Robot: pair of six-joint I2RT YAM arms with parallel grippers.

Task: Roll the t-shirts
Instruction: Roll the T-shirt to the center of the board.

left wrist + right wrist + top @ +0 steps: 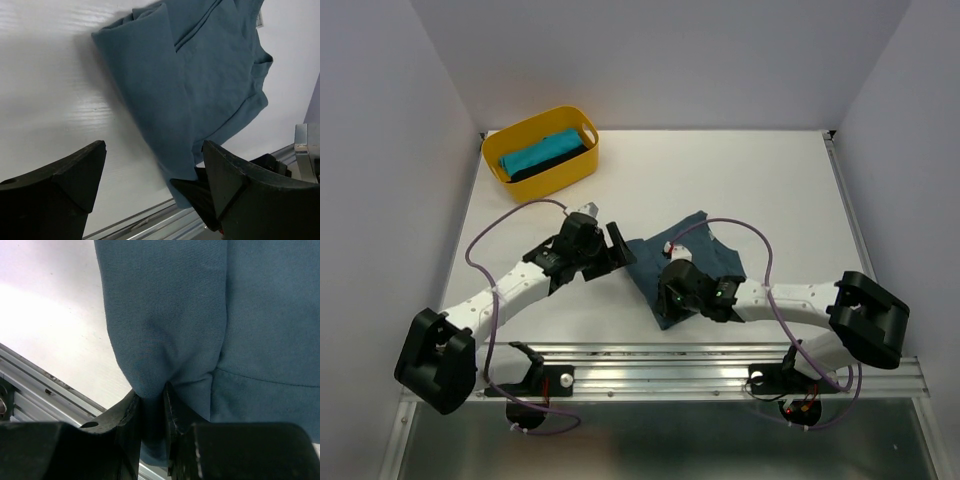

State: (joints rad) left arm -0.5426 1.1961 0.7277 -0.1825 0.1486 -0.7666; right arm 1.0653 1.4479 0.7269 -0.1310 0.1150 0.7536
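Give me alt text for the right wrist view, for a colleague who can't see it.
The right gripper is shut on a bunched fold of the slate-blue t-shirt, which fills most of the frame. White table shows at upper left, with a metal rail along the lower left.

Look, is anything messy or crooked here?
Yes. The blue shirt lies crooked and half-folded on the table, its layers bunched unevenly, with its near corner pinched in the right gripper. The left gripper hangs open beside it. The shirts in the basket look tidy.
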